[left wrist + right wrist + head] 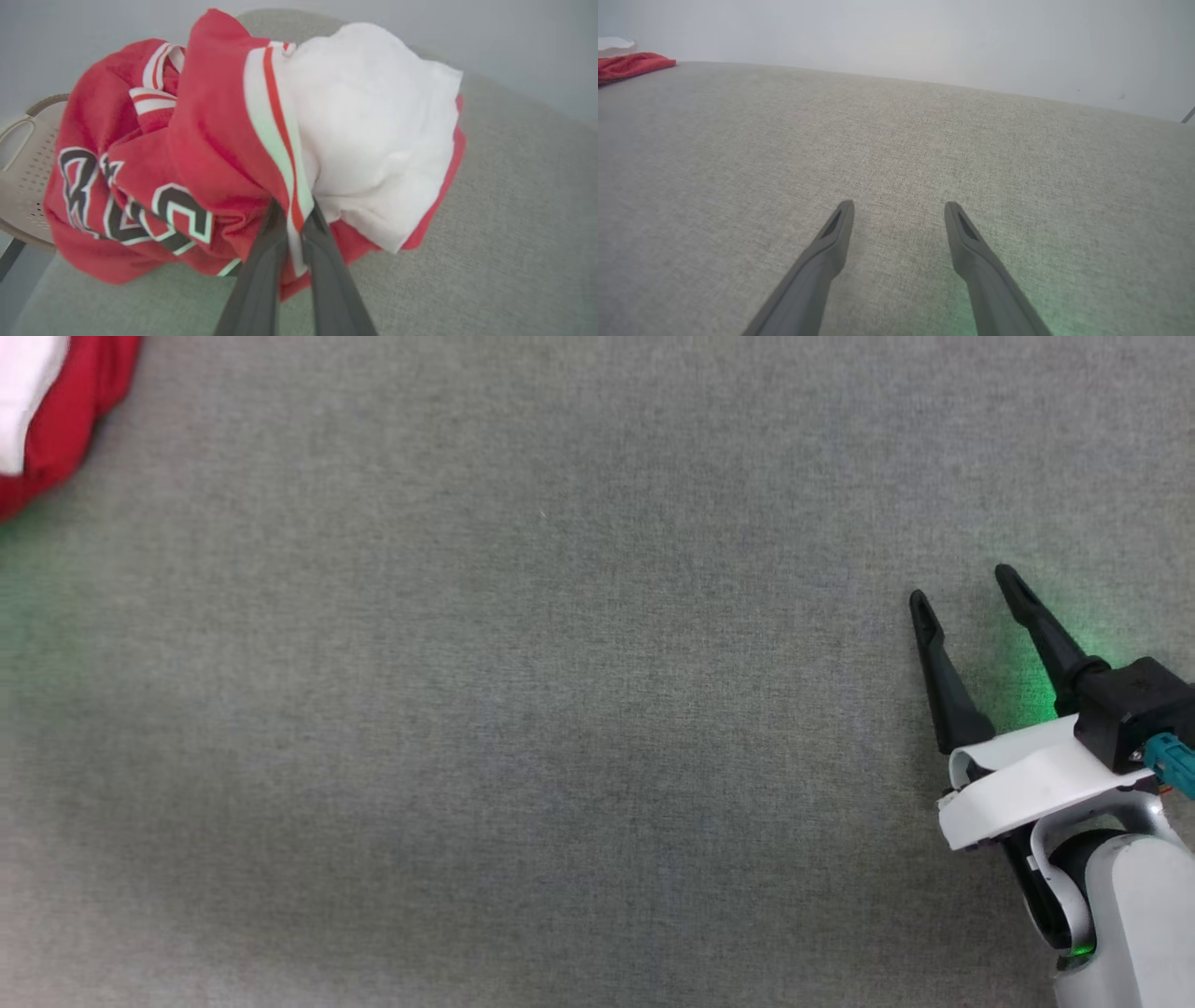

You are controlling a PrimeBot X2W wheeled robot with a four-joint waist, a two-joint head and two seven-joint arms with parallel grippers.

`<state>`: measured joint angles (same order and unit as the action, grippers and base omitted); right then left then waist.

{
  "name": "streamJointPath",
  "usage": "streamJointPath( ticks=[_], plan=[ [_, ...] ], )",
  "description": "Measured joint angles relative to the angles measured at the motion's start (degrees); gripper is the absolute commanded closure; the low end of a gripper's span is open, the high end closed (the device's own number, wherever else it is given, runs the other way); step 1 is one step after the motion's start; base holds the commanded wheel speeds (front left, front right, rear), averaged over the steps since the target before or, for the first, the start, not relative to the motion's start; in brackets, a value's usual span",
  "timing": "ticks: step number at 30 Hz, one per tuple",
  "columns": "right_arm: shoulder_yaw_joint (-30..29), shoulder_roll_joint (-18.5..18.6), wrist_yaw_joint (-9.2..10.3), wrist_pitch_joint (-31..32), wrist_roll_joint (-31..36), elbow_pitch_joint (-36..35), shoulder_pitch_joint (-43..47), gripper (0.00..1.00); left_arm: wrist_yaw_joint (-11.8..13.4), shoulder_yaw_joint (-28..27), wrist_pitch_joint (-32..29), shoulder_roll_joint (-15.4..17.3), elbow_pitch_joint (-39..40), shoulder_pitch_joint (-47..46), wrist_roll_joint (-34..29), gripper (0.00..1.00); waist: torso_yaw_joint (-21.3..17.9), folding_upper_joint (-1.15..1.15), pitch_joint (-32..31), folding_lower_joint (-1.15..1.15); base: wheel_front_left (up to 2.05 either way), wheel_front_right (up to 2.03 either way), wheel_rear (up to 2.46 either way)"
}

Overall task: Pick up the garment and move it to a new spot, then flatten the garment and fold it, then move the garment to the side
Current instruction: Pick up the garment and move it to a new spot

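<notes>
Grey woven cloth covers the surface (523,709), with a pale wall (924,32) behind its far edge. In the head view the right gripper (962,584) lies at the lower right over bare cloth. Its white wrist and forearm enter from the bottom right corner, and its two dark fingers slant up and a little left. The fingers stand well apart with nothing between them, their tips close above the cloth, and a green glow shows on the cloth beside them.

The left wrist view shows the left gripper (295,210) rising from the bottom edge. Its fingers are pressed together on a fold of the garment (210,140), pinching it at the red-and-white striped trim (280,154).

The garment is a crumpled heap with no clear long axis, wider than it is tall in that view. Its white sleeve (373,116) bulges to the right, and the black lettering (177,210) is creased and tilted at the lower left. It sits at the far left edge of the surface, against a beige perforated basket (23,177). In the head view it shows at the top left corner, well apart from the right gripper.
</notes>
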<state>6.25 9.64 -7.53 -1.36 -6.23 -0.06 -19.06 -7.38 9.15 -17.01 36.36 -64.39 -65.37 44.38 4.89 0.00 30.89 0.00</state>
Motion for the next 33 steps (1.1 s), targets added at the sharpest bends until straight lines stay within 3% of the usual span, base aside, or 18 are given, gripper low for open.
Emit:
streamJointPath(
  ticks=[10, 18, 27, 33],
  plan=[
    [0.2, -1.2, 0.0, -2.6, -1.6, 4.4, 1.4, 0.0, 0.0, 4.6, 5.2, 4.5, 7.1, -0.7, 1.0, 1.0, 1.5, 0.0, -6.4, 0.0, 0.0, 0.0, 0.0],
    [1.0, -2.4, 0.0, -4.5, -2.9, 8.1, 2.4, 0.0, 0.0, 8.0, 5.9, 7.8, 14.3, -0.9, 1.8, 1.0, 2.7, 0.0, -12.9, 0.0, 0.0, 0.0, 0.0],
    [1.2, -3.3, 0.0, -6.5, -4.0, 11.1, 3.5, 0.0, 0.5, 9.3, 3.9, 11.3, 24.8, -1.0, 1.1, 1.0, 3.6, 0.0, -19.9, 0.0, 0.0, 0.0, 0.0],
    [0.9, -3.7, 0.0, -7.6, -4.5, 12.0, 4.1, 0.0, 2.9, 9.1, 0.1, 13.4, 35.8, 0.6, 1.6, 1.0, 3.4, 0.0, -23.3, 0.0, 0.0, 0.0, 0.0]
  ],
)
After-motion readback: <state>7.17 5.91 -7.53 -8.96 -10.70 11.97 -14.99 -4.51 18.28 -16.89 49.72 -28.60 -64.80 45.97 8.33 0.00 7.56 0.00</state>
